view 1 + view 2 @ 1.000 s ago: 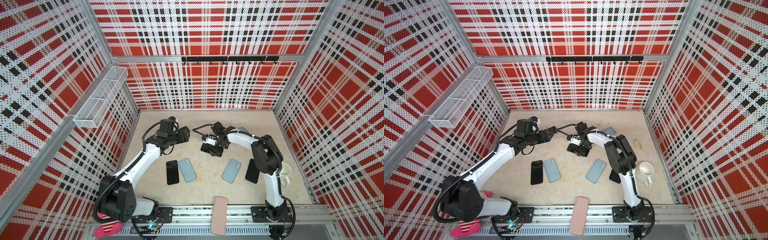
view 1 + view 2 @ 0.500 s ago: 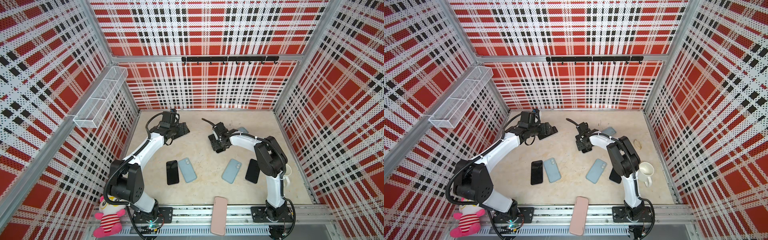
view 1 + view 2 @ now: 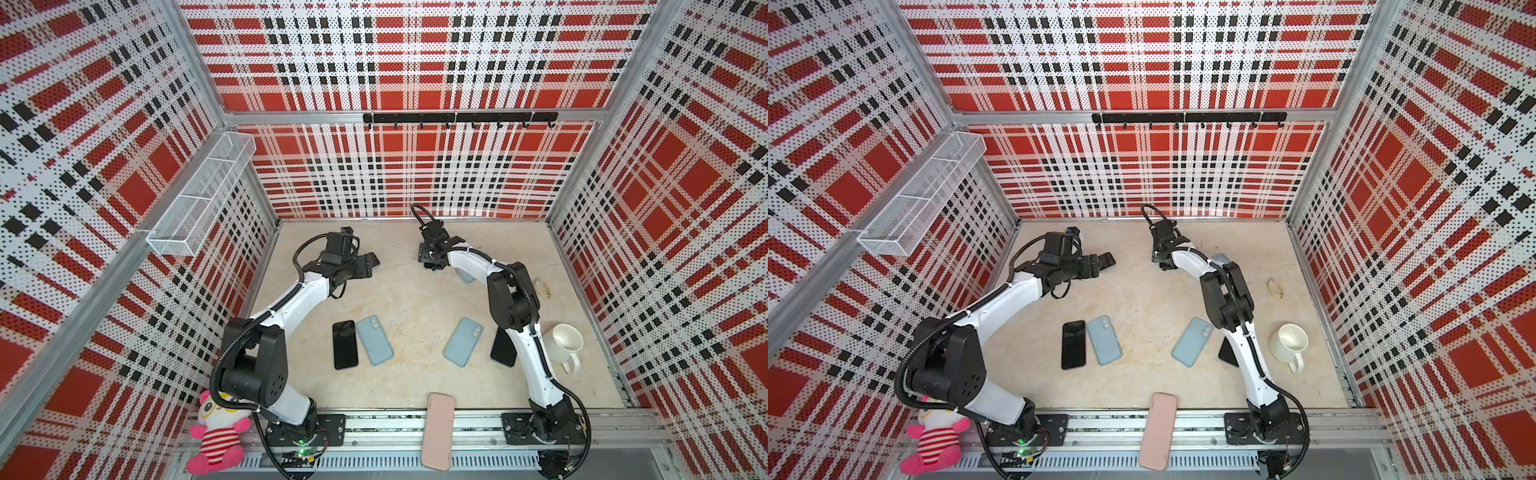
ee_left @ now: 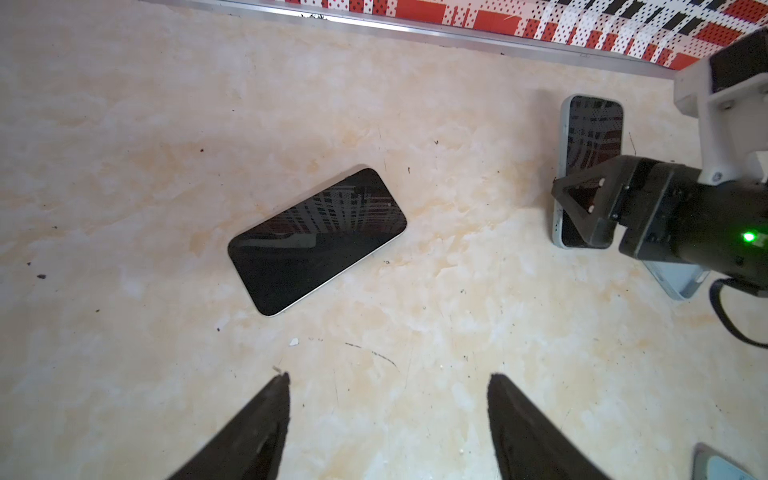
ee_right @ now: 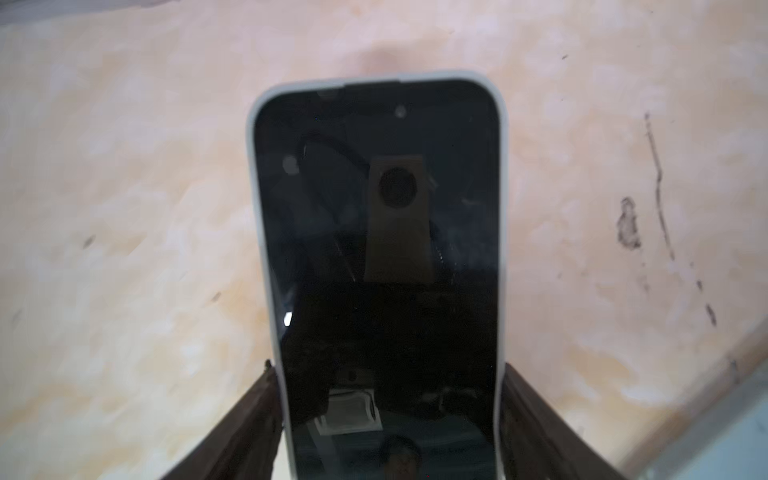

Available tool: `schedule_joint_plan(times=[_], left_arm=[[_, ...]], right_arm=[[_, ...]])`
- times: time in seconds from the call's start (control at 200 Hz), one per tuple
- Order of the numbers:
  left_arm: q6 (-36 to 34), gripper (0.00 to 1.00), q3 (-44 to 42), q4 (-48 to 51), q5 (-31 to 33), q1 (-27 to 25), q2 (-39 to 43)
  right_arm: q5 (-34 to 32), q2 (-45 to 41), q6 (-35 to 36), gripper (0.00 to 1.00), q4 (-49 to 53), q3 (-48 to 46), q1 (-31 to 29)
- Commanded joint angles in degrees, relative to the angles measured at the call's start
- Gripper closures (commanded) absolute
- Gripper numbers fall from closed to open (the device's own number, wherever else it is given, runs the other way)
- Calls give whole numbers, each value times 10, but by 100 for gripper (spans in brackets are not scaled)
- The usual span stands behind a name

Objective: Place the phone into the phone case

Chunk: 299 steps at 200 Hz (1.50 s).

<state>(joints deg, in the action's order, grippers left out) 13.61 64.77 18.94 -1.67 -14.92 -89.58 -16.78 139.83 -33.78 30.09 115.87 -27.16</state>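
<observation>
Pictured: the phone (image 5: 376, 249) lies screen-up in its pale phone case (image 5: 261, 99), held up off the table (image 4: 124, 124). My right gripper (image 5: 387, 368) pinches it across its width, with one finger against each long edge of the case. The dark glass mirrors the wrist camera above it.

My left gripper (image 4: 389, 376) hangs spread wide over bare tabletop and holds nothing. Ahead of its tips, and clear of them, an uncased black phone (image 4: 318, 241) lies screen-up. A spare blue case (image 4: 677, 278) lies beside the right gripper, partly under that arm.

Well behind both grippers, toward the arm bases, a black handset (image 3: 345, 344) lies just beside a light-blue case (image 3: 375, 340). A white mug (image 3: 564, 343) stands farther off on the right.
</observation>
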Motion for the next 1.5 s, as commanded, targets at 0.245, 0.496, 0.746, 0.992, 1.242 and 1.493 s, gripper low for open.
schedule_joint_plan(times=[0.245,0.496,0.746,0.992,1.242,1.493], left_arm=[[-2,23,-7,-16,-15,3,3],[-16,23,-5,-16,-3,-9,3],[-18,23,-6,-15,0,-12,-1],[-18,24,-9,-16,-3,-13,0],[-11,23,-9,-16,-37,-22,-11],[-3,24,-9,-19,-60,-12,-13]], right_arm=[[46,11,57,1,1,31,15],[-24,-216,62,0,-68,-216,24],[-47,-381,-36,11,-97,-438,80],[6,-360,-94,22,-121,-478,123],[42,-328,-123,29,-157,-478,123],[42,-280,-138,30,-167,-447,125]])
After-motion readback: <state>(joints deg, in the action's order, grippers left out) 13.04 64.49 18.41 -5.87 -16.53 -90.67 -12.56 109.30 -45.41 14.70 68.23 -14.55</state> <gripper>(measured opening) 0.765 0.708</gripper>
